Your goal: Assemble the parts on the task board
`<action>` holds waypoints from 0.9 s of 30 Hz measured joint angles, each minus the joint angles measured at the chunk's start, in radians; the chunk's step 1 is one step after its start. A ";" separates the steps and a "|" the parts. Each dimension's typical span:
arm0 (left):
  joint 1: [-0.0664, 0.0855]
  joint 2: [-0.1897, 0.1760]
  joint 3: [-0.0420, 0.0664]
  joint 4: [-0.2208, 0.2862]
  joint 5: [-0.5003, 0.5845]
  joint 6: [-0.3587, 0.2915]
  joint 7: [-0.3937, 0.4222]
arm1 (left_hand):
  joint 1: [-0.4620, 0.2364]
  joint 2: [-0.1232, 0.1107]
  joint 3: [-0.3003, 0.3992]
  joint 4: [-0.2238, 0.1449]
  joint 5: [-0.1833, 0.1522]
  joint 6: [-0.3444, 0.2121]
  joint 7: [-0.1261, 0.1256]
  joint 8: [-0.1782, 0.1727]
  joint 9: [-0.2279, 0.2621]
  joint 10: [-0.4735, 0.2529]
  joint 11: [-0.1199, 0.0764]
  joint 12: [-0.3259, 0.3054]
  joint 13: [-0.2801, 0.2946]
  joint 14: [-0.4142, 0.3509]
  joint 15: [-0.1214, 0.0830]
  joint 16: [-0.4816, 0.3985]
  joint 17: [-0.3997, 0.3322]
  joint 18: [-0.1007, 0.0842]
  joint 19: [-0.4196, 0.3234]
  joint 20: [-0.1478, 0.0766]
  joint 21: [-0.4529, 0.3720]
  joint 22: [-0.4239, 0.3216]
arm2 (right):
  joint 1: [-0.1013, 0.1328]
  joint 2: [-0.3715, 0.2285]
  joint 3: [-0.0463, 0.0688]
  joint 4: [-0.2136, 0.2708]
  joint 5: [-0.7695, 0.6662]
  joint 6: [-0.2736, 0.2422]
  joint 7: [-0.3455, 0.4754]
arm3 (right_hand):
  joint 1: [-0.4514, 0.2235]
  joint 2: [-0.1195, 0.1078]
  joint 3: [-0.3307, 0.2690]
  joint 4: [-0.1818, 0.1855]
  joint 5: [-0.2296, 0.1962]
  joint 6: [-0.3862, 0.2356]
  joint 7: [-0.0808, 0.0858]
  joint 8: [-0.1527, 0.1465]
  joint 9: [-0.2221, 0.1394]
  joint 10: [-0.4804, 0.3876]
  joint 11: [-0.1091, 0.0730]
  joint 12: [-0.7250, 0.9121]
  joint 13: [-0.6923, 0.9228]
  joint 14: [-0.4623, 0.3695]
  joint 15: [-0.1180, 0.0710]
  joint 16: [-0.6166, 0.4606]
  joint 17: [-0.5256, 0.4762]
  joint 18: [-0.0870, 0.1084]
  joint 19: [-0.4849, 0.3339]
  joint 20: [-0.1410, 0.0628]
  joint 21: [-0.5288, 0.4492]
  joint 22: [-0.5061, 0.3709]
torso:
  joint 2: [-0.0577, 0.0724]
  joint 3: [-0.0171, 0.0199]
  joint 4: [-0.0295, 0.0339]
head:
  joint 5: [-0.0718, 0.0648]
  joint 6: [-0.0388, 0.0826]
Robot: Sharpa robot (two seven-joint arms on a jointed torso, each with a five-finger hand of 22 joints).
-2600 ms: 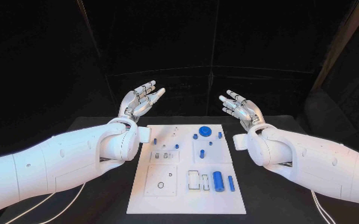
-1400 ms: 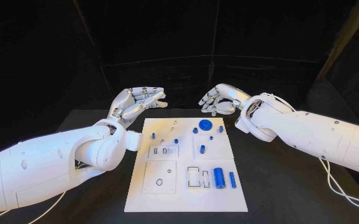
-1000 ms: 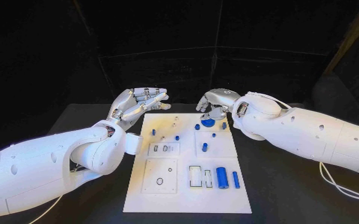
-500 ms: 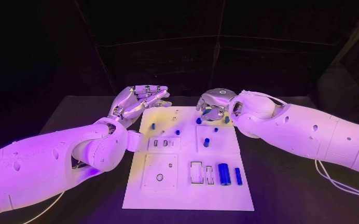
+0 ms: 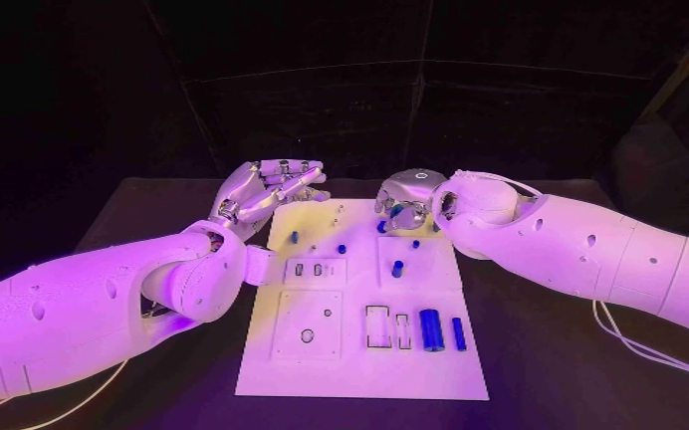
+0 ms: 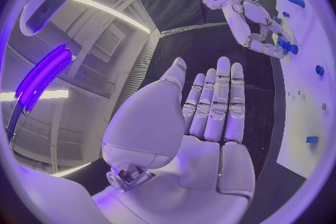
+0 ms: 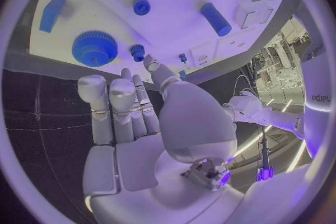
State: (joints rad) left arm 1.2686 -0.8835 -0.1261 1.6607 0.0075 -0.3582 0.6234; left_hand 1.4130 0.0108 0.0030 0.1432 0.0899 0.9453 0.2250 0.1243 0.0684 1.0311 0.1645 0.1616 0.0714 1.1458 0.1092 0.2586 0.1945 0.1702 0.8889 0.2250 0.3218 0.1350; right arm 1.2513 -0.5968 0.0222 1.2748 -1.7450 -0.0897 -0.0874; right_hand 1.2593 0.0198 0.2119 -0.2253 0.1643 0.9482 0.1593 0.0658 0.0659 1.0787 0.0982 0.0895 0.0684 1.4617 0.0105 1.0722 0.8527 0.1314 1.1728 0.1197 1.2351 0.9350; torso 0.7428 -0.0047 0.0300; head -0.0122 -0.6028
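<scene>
The left hand (image 5: 267, 187) hovers empty, fingers apart, off the task board's (image 5: 359, 370) far-left corner. At three o'clock from it, the right hand (image 5: 403, 199) hangs over the blue gear (image 7: 94, 48), fingers partly curled, holding nothing.

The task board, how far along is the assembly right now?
Barely begun. Nothing looks assembled: on the task board the big cylinder and thin rod lie loose beside open slots. In progress: the right hand hovers over the far edge, fingers near the blue gear and small peg, holding nothing. The left hand waits open off the board. All placing remains.
</scene>
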 measured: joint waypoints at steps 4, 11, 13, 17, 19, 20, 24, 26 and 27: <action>0.000 0.000 0.000 -0.002 0.003 0.001 0.000 | 0.000 0.000 0.000 0.000 0.000 0.000 0.000 0.000 0.000 0.000 0.000 0.000 0.000 0.000 0.000 0.000 0.000 0.000 0.000 0.000 0.000 0.000 | 0.000 0.010 0.000 -0.010 -0.002 0.011 0.001 | 0.006 0.006 0.008 0.003 0.000 0.000 0.000 0.000 0.001 0.000 0.000 0.000 0.000 0.000 0.000 0.010 0.004 0.000 0.000 0.000 0.005 0.004 | 0.001 -0.0002 0.0000 | 0.001 -0.001; 0.000 -0.001 0.000 -0.004 0.007 0.004 -0.001 | 0.000 0.000 0.000 0.000 0.000 0.000 0.000 0.000 -0.001 0.000 0.000 0.000 -0.001 0.000 0.000 0.000 0.001 0.000 0.003 -0.003 0.000 -0.001 | 0.000 0.021 0.000 -0.025 -0.003 0.021 0.002 | 0.009 0.009 0.023 0.005 0.000 0.004 0.004 0.000 0.001 0.000 0.000 0.004 0.000 0.000 0.000 0.023 0.015 0.000 0.000 0.000 0.015 0.012 | 0.002 -0.0004 0.0000 | 0.004 -0.004; 0.000 -0.001 0.000 -0.005 0.008 0.004 -0.001 | 0.000 0.000 0.000 0.000 0.000 0.000 0.000 0.000 -0.001 0.000 0.000 0.000 -0.001 0.000 0.000 0.000 0.001 0.000 0.003 -0.003 0.000 -0.001 | 0.000 0.025 0.000 -0.028 -0.003 0.023 0.002 | 0.009 0.009 0.029 0.006 0.000 0.004 0.003 0.000 0.001 0.004 0.004 0.004 0.000 0.000 0.000 0.035 0.024 0.000 0.004 0.004 0.020 0.020 | 0.002 -0.0005 0.0000 | 0.005 -0.007; 0.001 -0.001 0.000 -0.005 0.009 0.005 -0.002 | 0.000 0.000 0.000 0.000 0.000 0.000 0.000 0.000 -0.001 0.000 0.000 -0.004 -0.001 0.000 0.000 0.000 0.001 0.000 0.003 -0.003 0.000 -0.001 | 0.000 0.032 0.000 -0.033 -0.004 0.030 0.004 | 0.015 0.015 0.052 0.006 -0.006 0.014 0.002 0.000 0.001 0.012 0.000 0.008 0.000 0.000 0.000 0.064 0.055 0.000 0.020 0.005 0.043 0.051 | 0.003 -0.0005 0.0000 | 0.005 -0.010; 0.001 -0.001 0.000 -0.005 0.010 0.005 -0.002 | 0.000 0.000 0.000 0.000 0.000 0.000 0.000 0.000 -0.001 0.000 0.000 -0.004 -0.001 0.000 0.000 0.000 0.002 0.000 0.003 -0.003 0.000 -0.001 | 0.000 0.034 0.000 -0.036 -0.004 0.035 0.005 | 0.015 0.015 0.060 0.006 -0.007 0.018 0.003 0.000 0.001 0.015 0.004 0.008 0.000 0.000 0.000 0.071 0.063 0.001 0.023 0.001 0.044 0.058 | 0.003 -0.0004 0.0000 | 0.006 -0.011; 0.001 -0.001 0.000 -0.005 0.010 0.005 -0.002 | 0.000 0.000 0.000 0.000 0.000 0.000 0.000 0.000 -0.001 0.000 0.000 -0.004 -0.001 0.000 0.000 0.000 0.002 0.000 0.003 -0.003 0.000 -0.001 | 0.000 0.035 0.000 -0.037 -0.004 0.036 0.005 | 0.015 0.015 0.060 0.006 -0.007 0.018 0.003 0.000 0.001 0.015 0.004 0.008 -0.001 0.000 0.000 0.073 0.064 0.000 0.023 0.001 0.044 0.060 | 0.003 -0.0004 0.0000 | 0.006 -0.012; 0.001 -0.001 0.000 -0.006 0.010 0.005 -0.002 | 0.000 0.000 0.000 0.000 0.000 0.000 0.000 0.000 -0.001 0.000 0.000 -0.004 -0.001 0.000 0.000 0.000 0.002 0.000 0.003 -0.003 0.000 -0.001 | -0.001 0.039 -0.001 -0.042 -0.004 0.046 0.007 | 0.015 0.015 0.075 0.007 -0.011 0.027 0.002 0.000 0.002 0.022 0.004 0.008 -0.001 0.000 0.000 0.083 0.072 0.000 0.023 0.001 0.054 0.069 | 0.003 -0.0003 -0.0001 | 0.007 -0.016; 0.001 -0.001 0.000 -0.006 0.011 0.005 -0.002 | -0.004 0.004 0.000 0.000 0.000 0.000 0.000 0.000 -0.001 0.000 0.000 -0.004 -0.001 0.000 0.000 0.000 0.002 0.000 0.003 -0.003 0.000 -0.001 | -0.001 0.041 -0.001 -0.044 -0.004 0.051 0.008 | 0.015 0.015 0.088 0.007 -0.013 0.036 0.003 0.006 0.002 0.027 -0.002 0.008 -0.001 0.000 0.000 0.092 0.079 -0.002 0.029 0.003 0.061 0.077 | 0.003 -0.0003 -0.0003 | 0.007 -0.017; 0.002 -0.001 0.000 -0.007 0.011 0.005 -0.003 | -0.004 0.004 0.000 0.000 0.000 0.000 0.000 0.000 -0.001 0.000 0.000 -0.004 -0.001 0.000 0.000 0.000 0.002 0.000 0.003 -0.003 0.000 -0.001 | -0.001 0.042 -0.001 -0.046 -0.004 0.053 0.008 | 0.015 0.015 0.092 0.007 -0.015 0.042 0.002 0.007 0.003 0.030 0.000 0.008 -0.001 0.000 0.000 0.095 0.082 -0.014 0.031 0.001 0.062 0.080 | 0.003 -0.0003 -0.0006 | 0.008 -0.018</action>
State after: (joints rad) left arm 1.2702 -0.8846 -0.1260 1.6542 0.0182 -0.3529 0.6209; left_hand 1.4093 0.0145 0.0031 0.1433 0.0899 0.9452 0.2249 0.1243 0.0677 1.0310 0.1644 0.1580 0.0707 1.1457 0.1092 0.2585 0.1967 0.1700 0.8924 0.2216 0.3217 0.1342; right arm 1.2507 -0.5549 0.0216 1.2288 -1.7492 -0.0363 -0.0793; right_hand 1.2741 0.0346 0.3041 -0.2181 0.1488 0.9898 0.1611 0.0725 0.0687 1.1082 0.0986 0.0975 0.0671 1.4616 0.0106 1.1676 0.9345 0.1171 1.2033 0.1211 1.2972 1.0153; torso 0.7463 -0.0050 0.0294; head -0.0043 -0.6212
